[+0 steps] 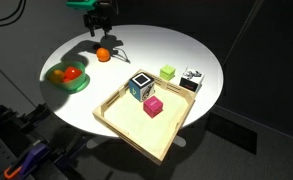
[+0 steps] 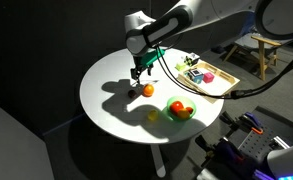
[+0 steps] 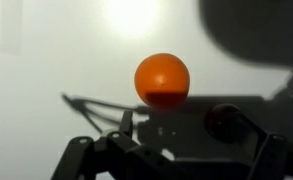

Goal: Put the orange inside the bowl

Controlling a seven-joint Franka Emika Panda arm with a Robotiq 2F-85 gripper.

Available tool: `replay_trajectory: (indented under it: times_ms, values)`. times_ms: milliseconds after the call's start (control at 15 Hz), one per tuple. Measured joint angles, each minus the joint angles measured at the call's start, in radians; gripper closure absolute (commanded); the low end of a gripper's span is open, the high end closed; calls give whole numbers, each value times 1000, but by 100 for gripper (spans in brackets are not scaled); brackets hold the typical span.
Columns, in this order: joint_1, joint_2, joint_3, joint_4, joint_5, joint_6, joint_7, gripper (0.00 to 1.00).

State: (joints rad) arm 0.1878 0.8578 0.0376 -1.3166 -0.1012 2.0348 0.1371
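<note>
The orange (image 1: pixel 103 55) lies on the round white table, and it also shows in an exterior view (image 2: pixel 147 90) and mid-frame in the wrist view (image 3: pixel 162 80). The green bowl (image 1: pixel 78 87) stands near the table's edge, apart from the orange, and holds a redder round fruit (image 1: pixel 73 72). The bowl also shows in an exterior view (image 2: pixel 174 120). My gripper (image 1: pixel 99 32) hangs just above the orange, open and empty, not touching it. Its fingers (image 3: pixel 171 150) spread wide along the bottom of the wrist view.
A yellow fruit (image 2: pixel 153 115) lies by the bowl's side. A square wooden tray (image 1: pixel 121 128) with a pink cube (image 1: pixel 152 106) and a patterned cube (image 1: pixel 139 85) sits at the table's other side. A green cube (image 1: pixel 167 72) and another patterned cube (image 1: pixel 191 80) stand beside it.
</note>
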Motion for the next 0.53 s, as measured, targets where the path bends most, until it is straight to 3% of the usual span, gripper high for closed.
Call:
replay_trajectory:
  times_ms: [533]
  values:
    - [0,-48,-8,-108,0,30,0,0]
